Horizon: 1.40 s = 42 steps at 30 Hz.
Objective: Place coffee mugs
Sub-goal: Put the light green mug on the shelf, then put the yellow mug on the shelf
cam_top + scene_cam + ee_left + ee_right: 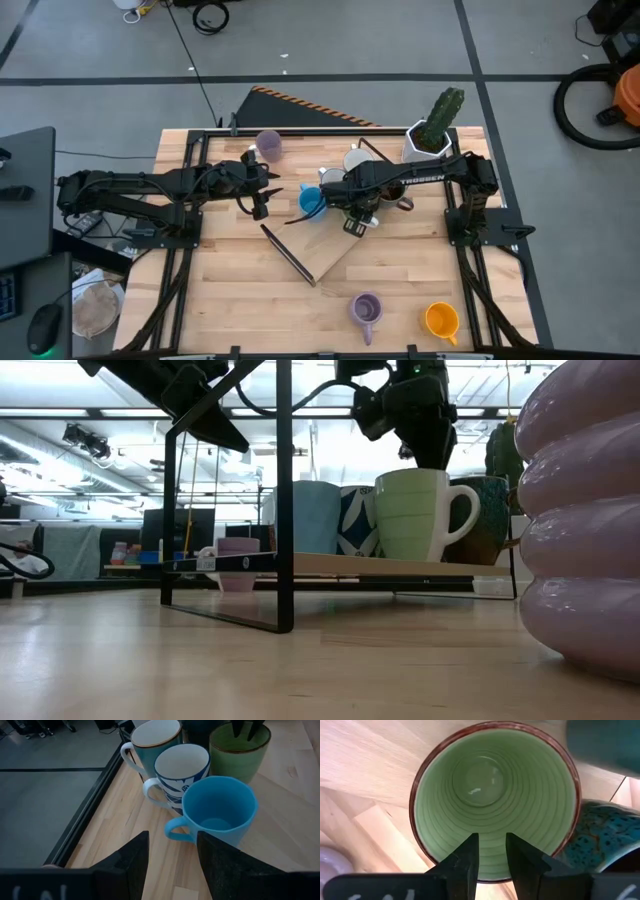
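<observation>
— Near desk (pixel 230 300) centre, right claw (pixel 491 851) straddles the green mug (pixel 495 800) rim, slightly parted, not gripping.
— Risk: at three o'clock the teal mug (pixel 600 840) touches; a snag tips both.

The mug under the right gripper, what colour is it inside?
Green, best in the right wrist view.
</observation>
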Each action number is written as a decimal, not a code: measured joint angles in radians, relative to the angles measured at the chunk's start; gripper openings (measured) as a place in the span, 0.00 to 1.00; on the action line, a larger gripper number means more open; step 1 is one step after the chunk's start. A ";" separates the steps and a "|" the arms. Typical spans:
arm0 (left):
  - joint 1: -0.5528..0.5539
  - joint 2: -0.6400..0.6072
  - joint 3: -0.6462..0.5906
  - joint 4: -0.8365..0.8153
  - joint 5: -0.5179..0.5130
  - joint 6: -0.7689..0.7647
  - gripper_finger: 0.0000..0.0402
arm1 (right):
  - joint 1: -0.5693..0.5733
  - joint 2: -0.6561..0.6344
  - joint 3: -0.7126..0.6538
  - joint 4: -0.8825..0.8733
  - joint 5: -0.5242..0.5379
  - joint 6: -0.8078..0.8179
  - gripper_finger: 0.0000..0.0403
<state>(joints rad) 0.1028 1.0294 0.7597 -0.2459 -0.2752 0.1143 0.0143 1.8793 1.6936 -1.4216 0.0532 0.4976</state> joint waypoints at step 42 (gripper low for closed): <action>-0.066 0.044 -0.001 -0.067 -0.001 -0.085 0.43 | 0.701 -0.052 0.052 -0.108 -0.230 1.015 0.32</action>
<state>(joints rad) 0.0368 1.0733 0.7589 -0.3128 -0.2760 0.0296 0.7153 1.8271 1.7451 -1.5297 -0.1766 1.5122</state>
